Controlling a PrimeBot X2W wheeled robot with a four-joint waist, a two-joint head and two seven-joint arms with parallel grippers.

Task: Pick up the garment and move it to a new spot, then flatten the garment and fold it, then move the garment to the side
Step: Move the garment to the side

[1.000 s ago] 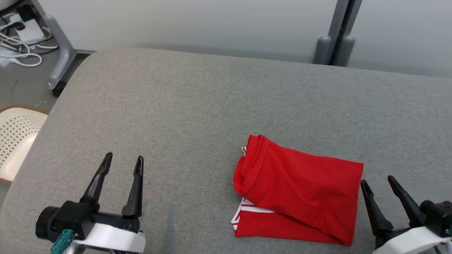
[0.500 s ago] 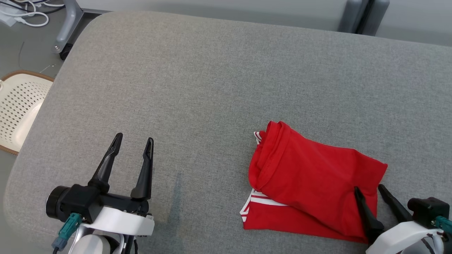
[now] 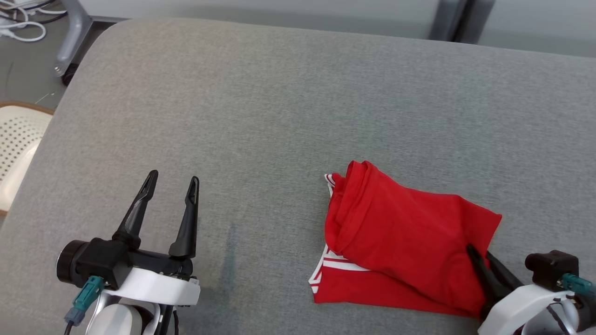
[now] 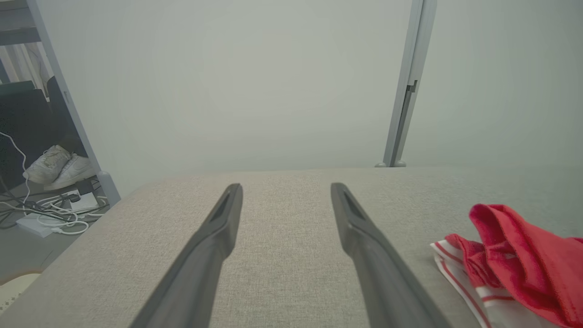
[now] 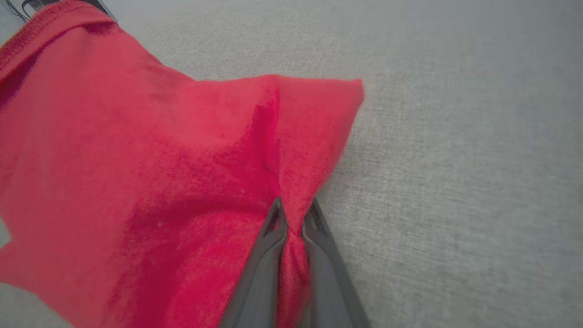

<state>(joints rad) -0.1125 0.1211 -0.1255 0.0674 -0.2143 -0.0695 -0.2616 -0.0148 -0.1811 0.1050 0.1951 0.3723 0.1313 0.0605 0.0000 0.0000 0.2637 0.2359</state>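
On the right, near part of the grey worktop [image 3: 260,116] lies one red garment [image 3: 409,242], folded over. White stripes peek out at its left side. What kind of garment it is, I cannot tell.

Two grippers are in view. The right gripper [image 3: 479,252] is clenched on the garment's near right corner. The right wrist view shows a bunch of red cloth squeezed between its two fingers [image 5: 266,255]. The left gripper [image 3: 172,177] sits at the near left with its fingers spread wide and nothing between them. It is well apart from the garment.

Part of the garment's near right corner hides behind the right gripper. Both arms are cut off at the bottom of the head view, and so is the worktop's near edge.

Lots of bare worktop lies to the left of the garment and far behind it. The worktop's left edge is round. Past it, on the floor, is one cream thing with little holes [image 3: 16,149], half cut off. The left wrist view shows two white shoes [image 4: 59,166] and some wires [image 4: 59,214] on the floor.
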